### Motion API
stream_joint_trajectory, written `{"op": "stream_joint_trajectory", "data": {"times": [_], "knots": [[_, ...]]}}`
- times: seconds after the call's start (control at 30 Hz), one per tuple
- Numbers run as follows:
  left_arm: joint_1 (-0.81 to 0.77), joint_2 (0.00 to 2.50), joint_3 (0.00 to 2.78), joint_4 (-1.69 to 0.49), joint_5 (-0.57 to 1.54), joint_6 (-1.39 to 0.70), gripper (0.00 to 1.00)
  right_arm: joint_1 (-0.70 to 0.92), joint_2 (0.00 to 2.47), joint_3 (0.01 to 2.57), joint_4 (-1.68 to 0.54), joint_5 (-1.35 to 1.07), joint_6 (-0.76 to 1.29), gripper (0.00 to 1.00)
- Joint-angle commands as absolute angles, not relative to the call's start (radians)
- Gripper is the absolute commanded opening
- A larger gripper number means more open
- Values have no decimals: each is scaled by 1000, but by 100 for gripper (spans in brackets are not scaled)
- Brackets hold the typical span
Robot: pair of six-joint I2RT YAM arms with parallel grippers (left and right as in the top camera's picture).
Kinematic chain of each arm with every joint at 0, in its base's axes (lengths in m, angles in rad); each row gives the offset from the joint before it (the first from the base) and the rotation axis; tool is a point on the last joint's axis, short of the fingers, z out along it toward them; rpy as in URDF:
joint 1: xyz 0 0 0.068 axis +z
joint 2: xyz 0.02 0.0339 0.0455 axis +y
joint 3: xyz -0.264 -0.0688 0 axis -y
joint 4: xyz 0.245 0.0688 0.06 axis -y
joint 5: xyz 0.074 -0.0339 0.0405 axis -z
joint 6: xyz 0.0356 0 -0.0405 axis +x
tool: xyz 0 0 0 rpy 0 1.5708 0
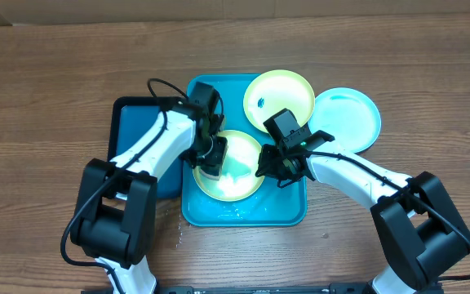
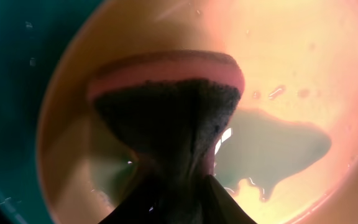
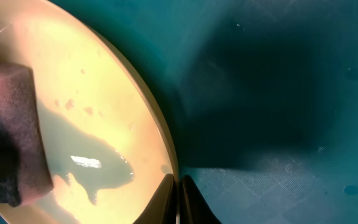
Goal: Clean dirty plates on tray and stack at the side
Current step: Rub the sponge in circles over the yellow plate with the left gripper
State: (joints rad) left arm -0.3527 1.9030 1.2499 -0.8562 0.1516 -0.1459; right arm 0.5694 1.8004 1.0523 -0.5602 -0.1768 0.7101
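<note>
- Far left, the dark-blue tray (image 1: pixel 133 139) sits edge to edge with the turquoise tray (image 1: pixel 288 214). Its rim looks like a wall for any leftward sweep of the left arm.
- Left claw (image 1: pixel 209 155) is clenched on a sponge (image 2: pixel 166 93), pinching it at the waist so it flares out. The sponge presses down onto the centre plate (image 1: pixel 235 184), which lies flat inside the tray.
- That plate is shallow plastic, so I'd judge it light and stiff, not fragile, and free to skate under the sponge. A puddle (image 2: pixel 272 143) glistens on it, so call it slippery too.
- Right claw (image 3: pixel 178 186) is the anchor: its fingers are pinched shut across the plate's right rim, one inside and one outside. The raised lip looks like the only sensible hold, since the wet floor offers none.
- Room is tight in here. The plate fills much of the tray's width, with only a bare turquoise strip on the right.
- Up and right, the second yellow-green plate (image 1: pixel 280 100) overlaps the tray's top right corner, small blue smear showing. It is near the right arm, so a lift probably wants to go straight up first.
- Furthest right, the light blue plate (image 1: pixel 348 121) rests on the table (image 1: pixel 39 98), tucked just beside that second plate. Open wood lies beyond and below it, a likely stacking spot.
</note>
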Motion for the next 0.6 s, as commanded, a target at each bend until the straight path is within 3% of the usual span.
{"op": "stream_joint_trajectory", "data": {"times": [0.0, 0.1, 0.57], "knots": [[-366, 1909, 1218, -828, 129, -137, 26, 569, 1810, 1047, -555, -178, 715, 4], [-367, 1909, 1213, -822, 97, -143, 4, 569, 1810, 1047, -555, -178, 715, 4], [-367, 1906, 1412, -948, 33, -134, 4, 569, 1810, 1047, -555, -178, 715, 4]]}}
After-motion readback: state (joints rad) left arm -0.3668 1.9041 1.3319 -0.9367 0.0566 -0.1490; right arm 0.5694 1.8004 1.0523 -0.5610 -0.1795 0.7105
